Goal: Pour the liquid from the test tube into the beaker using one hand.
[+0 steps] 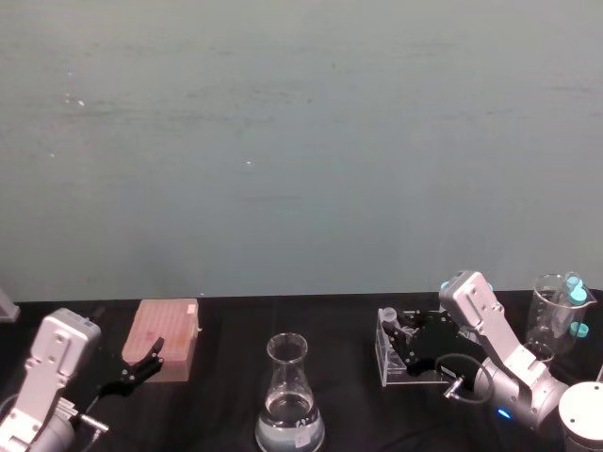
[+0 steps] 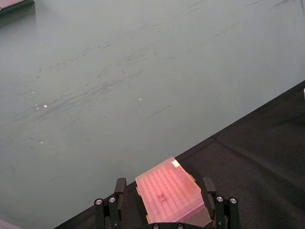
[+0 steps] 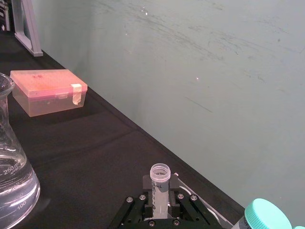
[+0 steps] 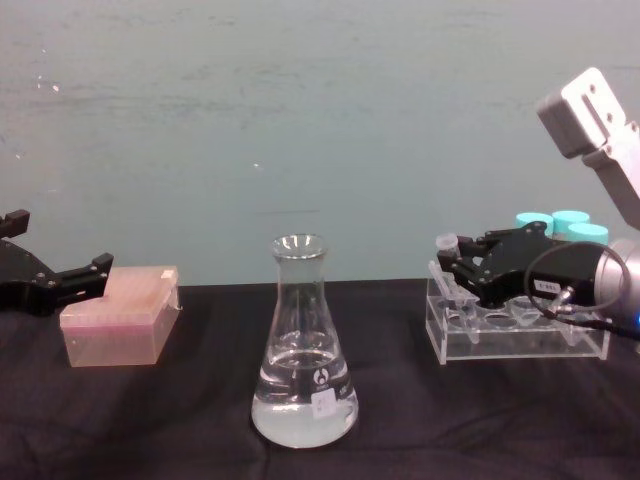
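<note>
Right wrist view | right claw clenched on test tube | clear, upright, flared rim | left claw released

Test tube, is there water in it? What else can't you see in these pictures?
- Liquid in the test tube: the right gripper hides the tube's lower part in the right wrist view; too small in the chest view.
- The beaker label: writing too small in the chest view.
- Teal-capped tubes: bodies hidden behind the right gripper in the chest view.
</note>
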Robot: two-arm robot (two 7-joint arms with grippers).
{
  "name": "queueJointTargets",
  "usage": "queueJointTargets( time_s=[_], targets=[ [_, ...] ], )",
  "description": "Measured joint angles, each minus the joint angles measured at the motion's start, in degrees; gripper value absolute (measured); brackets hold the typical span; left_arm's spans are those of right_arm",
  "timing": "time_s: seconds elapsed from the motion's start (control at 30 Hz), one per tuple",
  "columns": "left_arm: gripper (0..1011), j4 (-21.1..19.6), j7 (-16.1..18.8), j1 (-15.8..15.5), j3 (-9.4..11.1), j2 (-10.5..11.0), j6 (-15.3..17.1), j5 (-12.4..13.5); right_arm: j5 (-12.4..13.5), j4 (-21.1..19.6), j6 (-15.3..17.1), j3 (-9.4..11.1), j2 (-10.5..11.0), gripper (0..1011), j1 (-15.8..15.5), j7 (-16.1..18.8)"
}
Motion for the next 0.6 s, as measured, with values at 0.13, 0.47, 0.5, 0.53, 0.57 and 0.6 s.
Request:
queueJointTargets(
  time_s=[0.13,0.47,0.5,0.53,0.57,0.6],
  targets=[
    [1000,0.00,0.00,0.00,0.00,0.00,0.00,0.00,-0.50,0.16,-0.05,0.51,-0.22,191,-0.01,0.01],
    [1000,0.00,0.00,0.00,0.00,0.00,0.00,0.00,-1.92,0.81,-0.74,1.89,-1.09,190,0.00,0.01],
    [1000,0.00,0.00,0.00,0.00,0.00,0.00,0.00,-1.98,0.82,-0.78,1.98,-1.14,190,-0.01,0.04],
    [1000,0.00,0.00,0.00,0.00,0.00,0.00,0.00,-2.02,0.81,-0.83,2.10,-1.20,191,-0.04,0.08],
    [1000,0.00,0.00,0.00,0.00,0.00,0.00,0.00,-2.06,0.82,-0.96,2.34,-1.34,190,-0.10,0.21],
    [1000,0.00,0.00,0.00,0.00,0.00,0.00,0.00,-2.08,0.82,-1.02,2.45,-1.41,190,-0.13,0.28]
  ],
)
